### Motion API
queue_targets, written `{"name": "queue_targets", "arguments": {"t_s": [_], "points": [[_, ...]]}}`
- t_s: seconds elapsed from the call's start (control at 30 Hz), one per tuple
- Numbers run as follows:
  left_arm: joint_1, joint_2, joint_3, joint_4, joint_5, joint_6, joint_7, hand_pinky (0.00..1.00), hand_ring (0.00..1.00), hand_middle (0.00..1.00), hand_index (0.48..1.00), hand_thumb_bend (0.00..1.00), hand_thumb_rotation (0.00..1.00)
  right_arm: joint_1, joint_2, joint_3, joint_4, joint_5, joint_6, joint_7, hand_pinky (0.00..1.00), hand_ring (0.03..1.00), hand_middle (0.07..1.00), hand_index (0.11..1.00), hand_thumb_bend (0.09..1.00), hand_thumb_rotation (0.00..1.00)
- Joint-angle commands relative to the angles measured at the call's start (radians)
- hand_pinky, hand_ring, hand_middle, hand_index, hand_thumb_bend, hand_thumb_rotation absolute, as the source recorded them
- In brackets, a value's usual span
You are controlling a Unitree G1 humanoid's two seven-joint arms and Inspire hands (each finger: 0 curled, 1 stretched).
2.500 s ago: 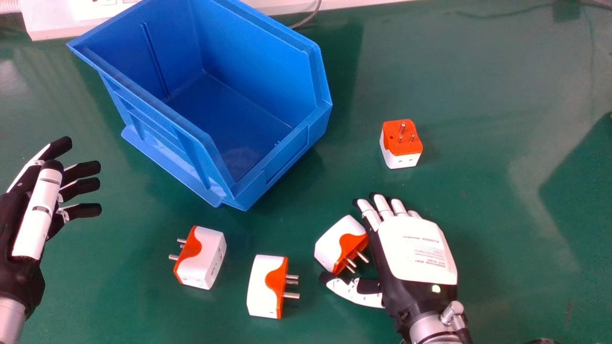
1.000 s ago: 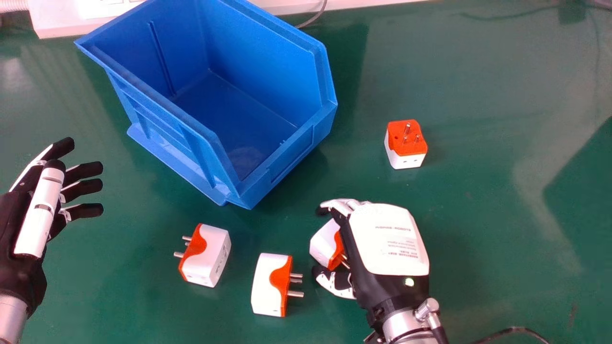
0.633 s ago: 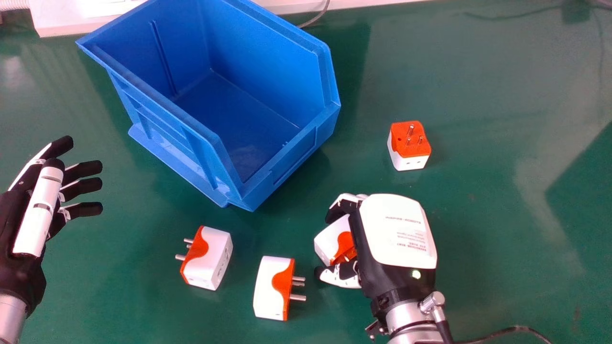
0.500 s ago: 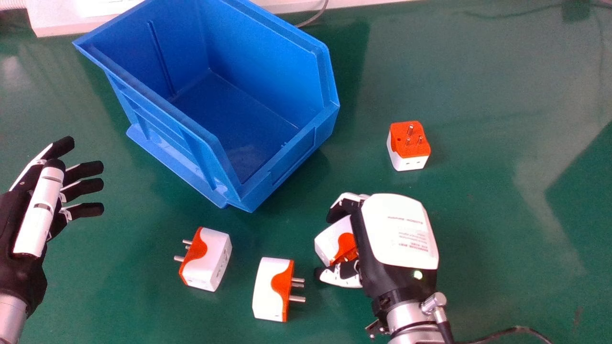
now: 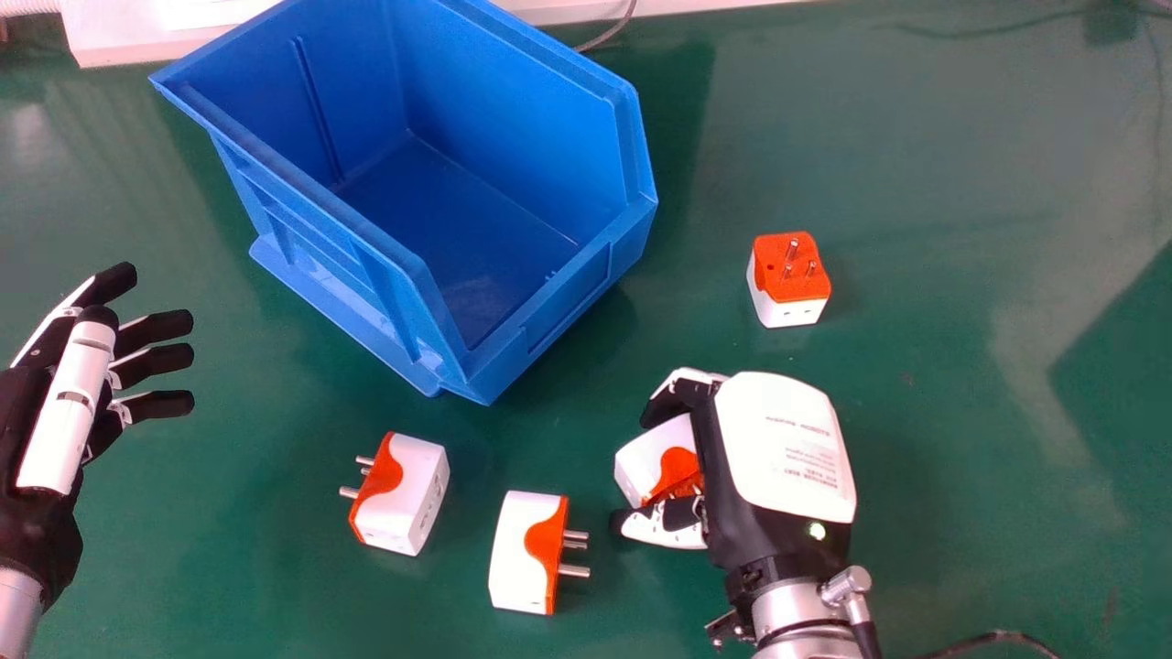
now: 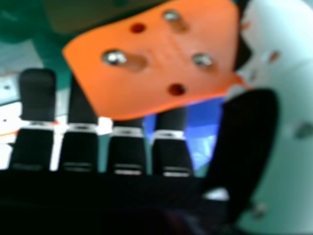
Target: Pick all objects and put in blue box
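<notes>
Orange-faced adapter (image 5: 650, 458) sits in the right hand (image 5: 783, 444).

The left robot hand (image 5: 18, 416) had a black casing, a white thumb (image 5: 64, 403) tipped in black and black fingers (image 5: 160, 363), above a smooth silver forearm (image 5: 16, 615). The right robot hand (image 5: 774, 535) was black under a rounded white plate (image 5: 786, 444) with small print. A green light (image 5: 816, 530) glowed near its silver wrist (image 5: 795, 615), where a metal connector (image 5: 844, 586) carried a black cable (image 5: 866, 639).
</notes>
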Motion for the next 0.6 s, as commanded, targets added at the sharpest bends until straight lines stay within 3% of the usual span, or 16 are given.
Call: {"name": "queue_targets", "arguments": {"t_s": [0.0,0.23,0.57], "points": [[0.002,0.023,0.013,-0.021,-0.006,-0.009,-0.006,0.66,0.76,0.77,0.893,0.11,0.90,0.014,-0.002,-0.013,0.002,0.003,0.017,-0.010,0.34,0.442,0.540,0.535,0.491,0.00],[0.000,0.027,0.014,-0.024,-0.003,-0.007,-0.010,0.66,0.76,0.77,0.892,0.11,0.89,0.025,0.011,-0.023,-0.029,0.009,0.027,0.000,0.33,0.439,0.538,0.539,0.491,0.00],[-0.005,0.039,0.014,-0.010,-0.003,-0.008,-0.015,0.65,0.76,0.77,0.891,0.11,0.88,0.070,0.023,-0.055,-0.164,0.044,0.043,0.055,0.33,0.440,0.539,0.539,0.491,0.00]]}}
